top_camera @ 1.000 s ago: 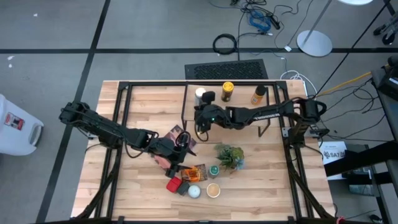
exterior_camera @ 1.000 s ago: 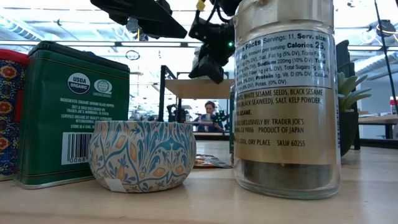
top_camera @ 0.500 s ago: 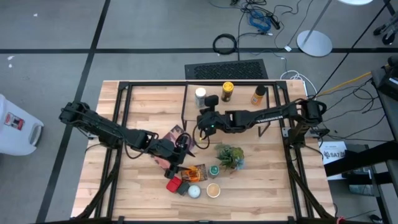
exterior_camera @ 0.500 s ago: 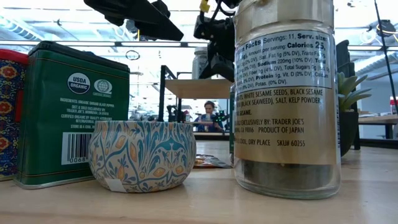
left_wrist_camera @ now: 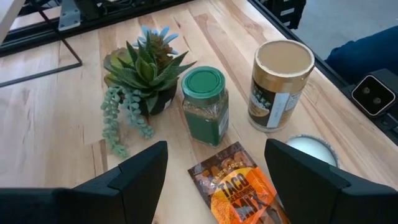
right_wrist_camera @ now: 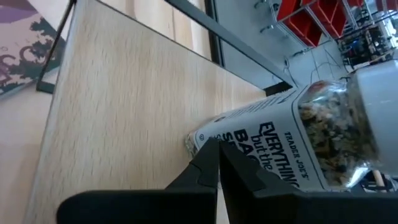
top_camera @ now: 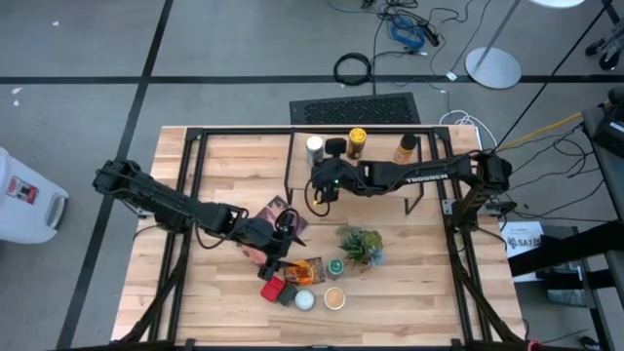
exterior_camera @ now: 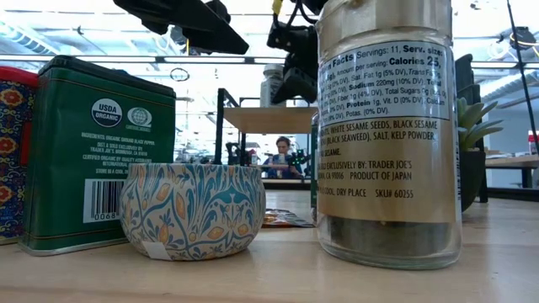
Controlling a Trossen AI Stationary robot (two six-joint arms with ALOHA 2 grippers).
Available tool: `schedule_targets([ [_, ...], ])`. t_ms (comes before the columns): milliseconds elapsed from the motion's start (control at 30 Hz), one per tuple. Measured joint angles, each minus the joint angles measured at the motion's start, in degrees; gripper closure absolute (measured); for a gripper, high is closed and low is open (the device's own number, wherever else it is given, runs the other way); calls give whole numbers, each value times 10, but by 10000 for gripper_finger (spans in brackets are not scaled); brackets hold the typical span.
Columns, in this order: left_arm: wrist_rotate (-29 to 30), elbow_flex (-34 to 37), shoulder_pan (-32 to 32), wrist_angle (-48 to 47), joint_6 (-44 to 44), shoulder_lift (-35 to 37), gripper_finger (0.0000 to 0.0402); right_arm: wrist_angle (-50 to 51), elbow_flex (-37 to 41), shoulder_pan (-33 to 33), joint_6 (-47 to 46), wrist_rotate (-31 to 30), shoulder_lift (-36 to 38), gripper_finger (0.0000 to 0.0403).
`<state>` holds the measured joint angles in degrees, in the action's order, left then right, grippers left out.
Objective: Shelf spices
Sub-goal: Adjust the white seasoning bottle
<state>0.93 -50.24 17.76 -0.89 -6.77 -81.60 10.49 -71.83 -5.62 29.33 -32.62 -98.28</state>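
The shelf (top_camera: pixel 385 175) is a raised light-wood board at the far middle of the table. Several spice jars stand on it, among them a white-topped jar (top_camera: pixel 314 147) and a yellow-topped one (top_camera: pixel 357 142). My right gripper (right_wrist_camera: pixel 214 146) is shut, its tips just by the bottom of the white-topped jar (right_wrist_camera: pixel 292 143). My left gripper (left_wrist_camera: pixel 217 186) hangs open above the flat orange packet (left_wrist_camera: pixel 239 186), touching nothing. Beyond the packet, a green-topped jar (left_wrist_camera: pixel 204 106) and a tan-topped jar (left_wrist_camera: pixel 280 84) stand on the table. My right gripper's shut fingertips (right_wrist_camera: pixel 208 149) stand close by the bottom edge (right_wrist_camera: pixel 196 140) of the white-topped jar, which is upright on the shelf. I cannot tell whether they touch it.
A potted plant (top_camera: pixel 359 244) stands beside the green-topped jar, and a maroon picture book (top_camera: pixel 283 210) lies under the left arm. A red tin (top_camera: pixel 272 289), a dark tin (top_camera: pixel 288 295) and a white-topped tin (top_camera: pixel 305 300) sit near the table's front edge.
My right gripper, still shut, has risen and drawn back toward the table's right edge. In the low view this uncovers the white-topped jar, which has stayed upright on the shelf.
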Motion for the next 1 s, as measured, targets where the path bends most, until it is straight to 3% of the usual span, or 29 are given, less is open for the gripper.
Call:
schedule_targets([
  [1000,7,0,0,5,-10,0,123,-61,0,-58,-14,90,-2,403],
])
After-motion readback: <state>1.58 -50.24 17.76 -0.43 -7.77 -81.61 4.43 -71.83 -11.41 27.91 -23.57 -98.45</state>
